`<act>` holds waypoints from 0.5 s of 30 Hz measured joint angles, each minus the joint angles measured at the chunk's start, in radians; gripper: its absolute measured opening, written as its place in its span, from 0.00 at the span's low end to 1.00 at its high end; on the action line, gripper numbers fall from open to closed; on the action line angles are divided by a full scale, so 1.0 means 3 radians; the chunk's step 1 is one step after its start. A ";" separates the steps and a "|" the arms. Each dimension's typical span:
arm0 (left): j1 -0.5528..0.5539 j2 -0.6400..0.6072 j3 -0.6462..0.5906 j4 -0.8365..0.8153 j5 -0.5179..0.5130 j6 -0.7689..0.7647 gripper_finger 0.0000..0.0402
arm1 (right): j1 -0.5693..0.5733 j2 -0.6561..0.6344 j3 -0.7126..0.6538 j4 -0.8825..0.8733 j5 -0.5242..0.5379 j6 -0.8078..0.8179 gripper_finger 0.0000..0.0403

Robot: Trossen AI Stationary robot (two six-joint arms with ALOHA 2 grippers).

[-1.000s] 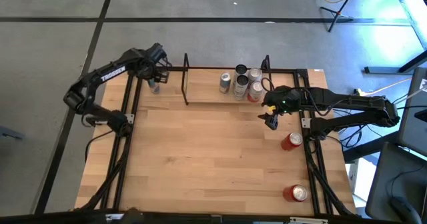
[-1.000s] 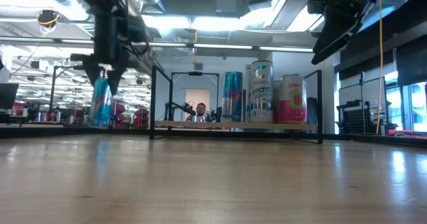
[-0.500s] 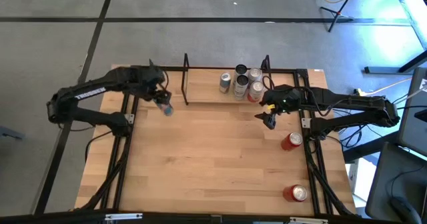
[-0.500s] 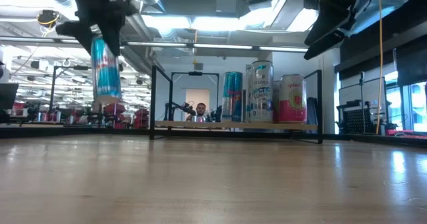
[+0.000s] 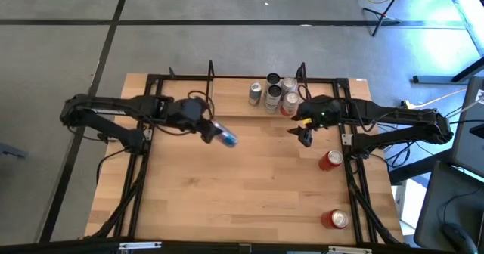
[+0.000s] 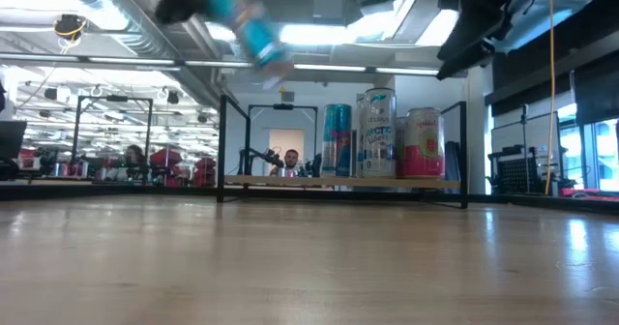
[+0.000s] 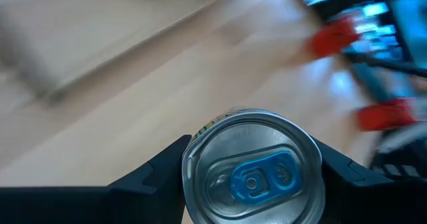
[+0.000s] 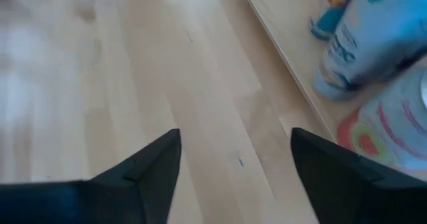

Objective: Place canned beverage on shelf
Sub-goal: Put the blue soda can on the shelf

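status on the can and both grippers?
Left gripper shut on blue can, tilted, in the air in front of the shelf. Right gripper open, empty, beside the shelf's right end. Shelf's left half free; five cans at its right.

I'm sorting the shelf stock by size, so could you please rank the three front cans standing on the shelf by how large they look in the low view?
1. White can, tallest.
2. Blue can.
3. Pink can, shortest but widest. Depth on the shelf may skew this.
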 joint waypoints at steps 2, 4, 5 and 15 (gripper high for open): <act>-0.0075 0.0147 0.0240 0.0114 -0.0048 0.0146 0.50 | 0.0000 0.0000 0.0000 0.0143 -0.0075 0.0004 0.59; -0.0107 0.0321 0.0524 0.0105 -0.0080 0.0287 0.50 | 0.0001 0.0000 0.0000 0.0330 -0.0156 0.0017 0.52; -0.0124 0.0422 0.0672 0.0115 -0.0111 0.0357 0.50 | 0.0001 0.0000 0.0000 0.0420 -0.0176 0.0032 0.48; -0.0234 0.1449 0.1930 0.0050 -0.0103 0.0785 0.50 | 0.0022 0.0078 0.0003 0.0956 -0.0081 0.0457 0.15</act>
